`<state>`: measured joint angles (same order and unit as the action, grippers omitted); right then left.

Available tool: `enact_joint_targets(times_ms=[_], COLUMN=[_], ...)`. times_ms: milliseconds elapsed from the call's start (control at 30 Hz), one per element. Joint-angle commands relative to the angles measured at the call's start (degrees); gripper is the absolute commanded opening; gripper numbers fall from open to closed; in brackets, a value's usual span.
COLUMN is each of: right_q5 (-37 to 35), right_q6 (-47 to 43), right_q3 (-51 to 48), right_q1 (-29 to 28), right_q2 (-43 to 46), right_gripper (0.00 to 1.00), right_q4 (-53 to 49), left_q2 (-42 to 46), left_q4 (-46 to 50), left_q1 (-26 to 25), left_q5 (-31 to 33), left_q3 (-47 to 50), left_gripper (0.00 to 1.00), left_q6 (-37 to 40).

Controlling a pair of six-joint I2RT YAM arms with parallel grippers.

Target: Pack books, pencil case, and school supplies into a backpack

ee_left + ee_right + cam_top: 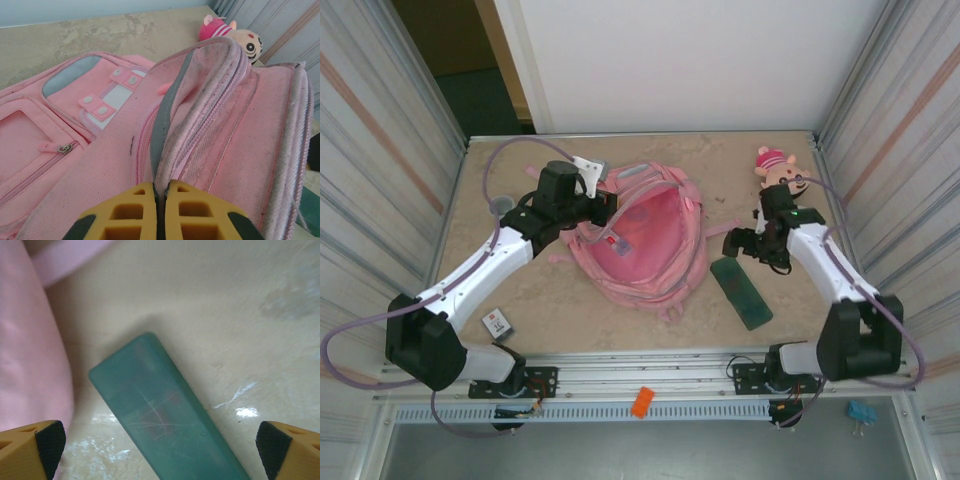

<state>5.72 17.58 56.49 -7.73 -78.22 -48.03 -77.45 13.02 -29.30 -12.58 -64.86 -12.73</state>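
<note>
Pencil-case step. Your left gripper (161, 202) is pinched tight on the zip rim of the backpack (235, 130), holding its mouth open. Your right gripper (159, 450) hovers, fingers wide apart, over the green pencil case (150, 390), which lies on the table (570, 320) just right of the bag. Next, you likely lower, straddle its narrow width and close

White arm links (480, 268), black joints, lilac cables (486, 182) looping off; yellow ribbed fingers (131, 212), black pads (49, 442).
</note>
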Motion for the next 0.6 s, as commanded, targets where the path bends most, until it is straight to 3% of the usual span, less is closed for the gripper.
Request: enact_joint_targets(times_ms=[0, 367, 567], right_q5=[-0.6, -2.7, -3.1], right_q6=[-3.1, -1.6, 1.4], right_q3=[1.6, 2.5, 4.1], right_q1=[-3.3, -4.3, 1.0], right_q2=[-4.0, -16.9, -16.3], right_gripper=[0.99, 0.99, 0.99], right_q4=[-3.1, -1.0, 0.0], left_q2=[3.3, 2.7, 3.2], left_q4=[-4.0, -3.5, -2.4], left_q1=[0.8, 0.7, 0.7], left_q5=[1.3, 1.2, 1.7], left_q3=[-0.7, -1.3, -1.9], left_gripper=[0.0, 0.0, 0.0], left_q6=[0.3, 0.2, 0.7])
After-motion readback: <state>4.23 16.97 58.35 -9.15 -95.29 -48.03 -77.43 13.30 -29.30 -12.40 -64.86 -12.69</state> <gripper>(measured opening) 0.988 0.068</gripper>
